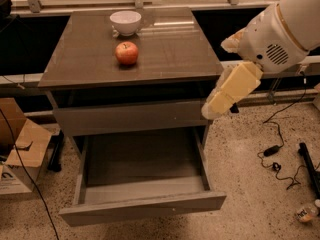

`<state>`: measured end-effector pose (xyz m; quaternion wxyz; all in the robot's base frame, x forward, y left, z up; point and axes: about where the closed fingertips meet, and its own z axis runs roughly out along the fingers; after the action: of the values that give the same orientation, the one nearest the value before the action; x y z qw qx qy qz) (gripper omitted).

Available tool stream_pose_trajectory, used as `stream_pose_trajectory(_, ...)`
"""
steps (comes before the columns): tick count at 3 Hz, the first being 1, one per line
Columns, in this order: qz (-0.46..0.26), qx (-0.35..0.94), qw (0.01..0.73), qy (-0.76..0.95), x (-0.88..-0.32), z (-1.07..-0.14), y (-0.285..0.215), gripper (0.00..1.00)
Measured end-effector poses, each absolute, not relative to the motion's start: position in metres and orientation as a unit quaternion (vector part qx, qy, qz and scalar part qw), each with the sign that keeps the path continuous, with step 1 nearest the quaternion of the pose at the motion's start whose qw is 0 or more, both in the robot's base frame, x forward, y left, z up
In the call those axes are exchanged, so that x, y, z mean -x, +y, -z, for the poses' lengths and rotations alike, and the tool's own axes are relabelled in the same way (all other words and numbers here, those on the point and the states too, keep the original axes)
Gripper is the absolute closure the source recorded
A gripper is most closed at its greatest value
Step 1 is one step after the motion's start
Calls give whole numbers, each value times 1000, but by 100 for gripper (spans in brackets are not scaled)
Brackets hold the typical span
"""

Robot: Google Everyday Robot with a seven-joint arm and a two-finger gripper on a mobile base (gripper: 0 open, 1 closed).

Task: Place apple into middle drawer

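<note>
While one apple (pixel 127 53) sits, one gripper (pixel 213 109) (beside cabinet (pixel 172 54))

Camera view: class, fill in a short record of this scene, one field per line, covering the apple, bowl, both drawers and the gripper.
apple: on the cabinet top, in front of the white bowl, not touching it
white bowl: near the top's back edge
middle drawer: pulled open, nothing inside
upper drawer: closed
gripper: beside the cabinet's right front corner, higher than the cabinet top, away from the apple
</note>
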<state>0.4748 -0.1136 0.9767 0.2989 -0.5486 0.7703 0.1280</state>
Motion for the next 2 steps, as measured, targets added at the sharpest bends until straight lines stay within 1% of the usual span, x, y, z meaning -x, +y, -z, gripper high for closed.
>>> stream_pose_trajectory(1,-156,545,319,760,-442,-983,-71,0)
stream_pose_trajectory(2,-156,545,319,760,-442,-983,-71,0)
